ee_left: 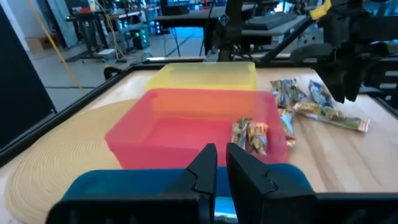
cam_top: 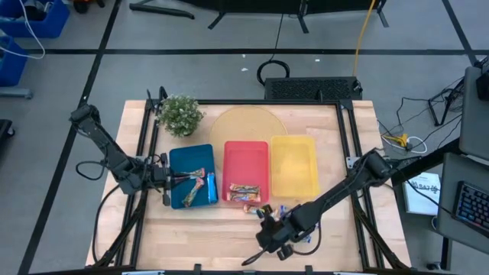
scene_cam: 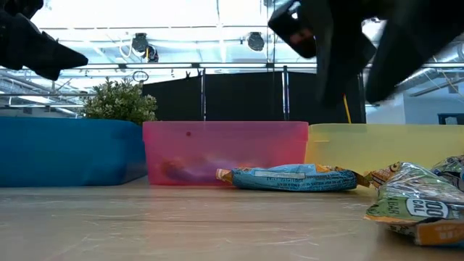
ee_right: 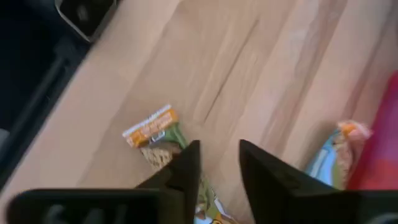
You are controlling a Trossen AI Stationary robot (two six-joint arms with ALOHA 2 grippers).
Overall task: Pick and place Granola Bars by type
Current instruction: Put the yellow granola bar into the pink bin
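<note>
bars still loose lie at the front of the table, just before the red tray (cam_top: 246, 162), and the right gripper (cam_top: 269, 238) hangs over that cluster, so it is plainly the nearer arm for them. in the right wrist view its fingers (ee_right: 186, 168) stand apart with a clear gap, nothing between them, and an orange-and-green bar (ee_right: 155, 134) lies on the bare wood just ahead of the fingertips, its long axis running slantwise to the line of the jaws; i judge the wrist would need to turn some before it comes down. a blue-white bar (ee_right: 328, 160) lies off to one side, close against the red tray's wall. the left gripper (ee_left: 222, 163) sits above the blue tray (cam_top: 180, 162), fingers nearly together and holding nothing visible. the high view shows bars already in the blue and red trays and none in the yellow tray (cam_top: 294, 164); the low view alone shows the blue-white bar (scene_cam: 293, 177) lying flat, side-on, touching the tabletop.
</note>
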